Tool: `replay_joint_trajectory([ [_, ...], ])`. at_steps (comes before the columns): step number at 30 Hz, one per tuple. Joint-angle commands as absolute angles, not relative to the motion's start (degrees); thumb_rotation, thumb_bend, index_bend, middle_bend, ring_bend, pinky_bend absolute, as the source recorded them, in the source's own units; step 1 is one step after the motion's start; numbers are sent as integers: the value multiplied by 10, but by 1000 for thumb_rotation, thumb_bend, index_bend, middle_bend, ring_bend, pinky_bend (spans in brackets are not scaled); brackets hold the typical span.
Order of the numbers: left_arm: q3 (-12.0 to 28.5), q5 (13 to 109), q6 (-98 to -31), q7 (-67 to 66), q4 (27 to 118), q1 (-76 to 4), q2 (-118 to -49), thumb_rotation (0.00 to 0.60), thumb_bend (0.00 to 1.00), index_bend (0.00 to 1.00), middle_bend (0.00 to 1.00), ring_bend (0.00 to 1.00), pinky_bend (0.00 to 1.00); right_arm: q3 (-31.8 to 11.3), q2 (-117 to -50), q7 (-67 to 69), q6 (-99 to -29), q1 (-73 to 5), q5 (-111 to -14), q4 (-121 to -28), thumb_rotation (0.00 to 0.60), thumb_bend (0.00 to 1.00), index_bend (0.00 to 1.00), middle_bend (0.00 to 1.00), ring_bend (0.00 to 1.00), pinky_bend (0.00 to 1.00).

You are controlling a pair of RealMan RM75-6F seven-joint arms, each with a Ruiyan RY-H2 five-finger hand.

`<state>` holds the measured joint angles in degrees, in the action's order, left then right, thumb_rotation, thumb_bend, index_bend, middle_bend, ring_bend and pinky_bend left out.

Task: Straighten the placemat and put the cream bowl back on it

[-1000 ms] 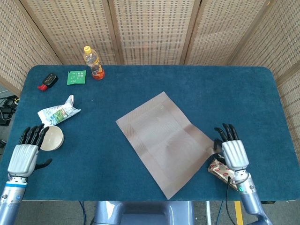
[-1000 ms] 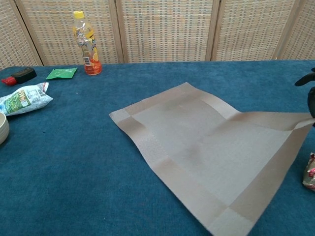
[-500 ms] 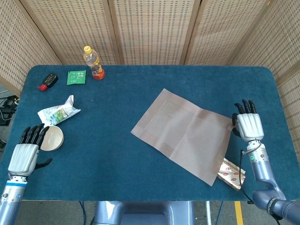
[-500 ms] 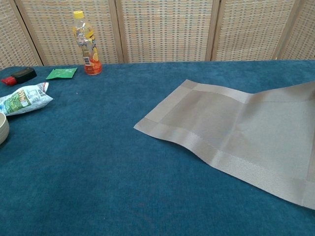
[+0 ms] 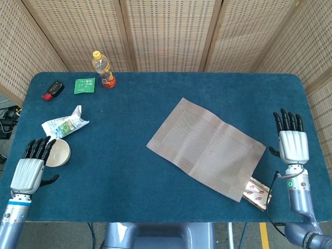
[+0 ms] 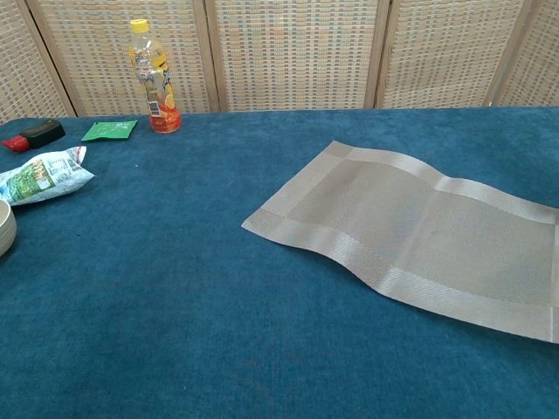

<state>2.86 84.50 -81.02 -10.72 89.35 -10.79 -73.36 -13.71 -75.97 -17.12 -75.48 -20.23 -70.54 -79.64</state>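
Note:
The tan woven placemat [image 5: 206, 147] [image 6: 419, 231] lies rippled on the blue table right of centre, turned at an angle to the table's edges. The cream bowl [image 5: 57, 152] [image 6: 4, 227] sits on bare cloth near the front left edge. My left hand [image 5: 29, 170] lies just left of the bowl, fingers straight and apart, holding nothing. My right hand [image 5: 292, 143] is raised right of the mat, a short gap from its right corner, fingers straight, holding nothing. Neither hand shows in the chest view.
A red-and-white snack wrapper [image 5: 257, 192] pokes out from under the mat's front right corner. A crumpled green-white packet [image 5: 64, 125] lies behind the bowl. At the back left stand a bottle [image 5: 104, 68], a green sachet [image 5: 84, 85] and a black-red object [image 5: 53, 89].
My right hand dragged the mat's corner right and back, swinging the mat round and partly covering the wrapper. It has since let go and moved right; the mat settled with a ripple. Left hand unmoved.

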Motion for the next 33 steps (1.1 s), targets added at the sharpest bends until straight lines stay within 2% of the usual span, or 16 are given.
replay_joint_trajectory([
  [1, 31, 847, -808, -99, 891, -111, -736, 600, 70, 0, 0, 0, 0, -114, -750, -131, -802, -163, -733, -831, 600, 245, 55, 0, 0, 0],
  [10, 52, 845, -783, -124, 906, -143, -733, 600, 63, 0, 0, 0, 0, -65, -762, -64, -907, -101, -825, -835, 600, 225, 33, 0, 0, 0],
  [20, 96, 801, -693, -220, 936, -226, -745, 600, 67, 0, 0, 0, 0, -64, -749, -39, -924, -90, -856, -837, 600, 224, 31, 0, 0, 0],
  [26, 131, 742, -620, -295, 925, -301, -792, 600, 67, 0, 0, 0, 0, -68, -737, -17, -926, -87, -860, -844, 600, 225, 31, 0, 0, 0],
  [33, 155, 675, -567, -377, 863, -383, -875, 600, 38, 0, 0, 0, 0, -69, -728, 1, -920, -86, -865, -849, 600, 225, 31, 0, 0, 0],
])
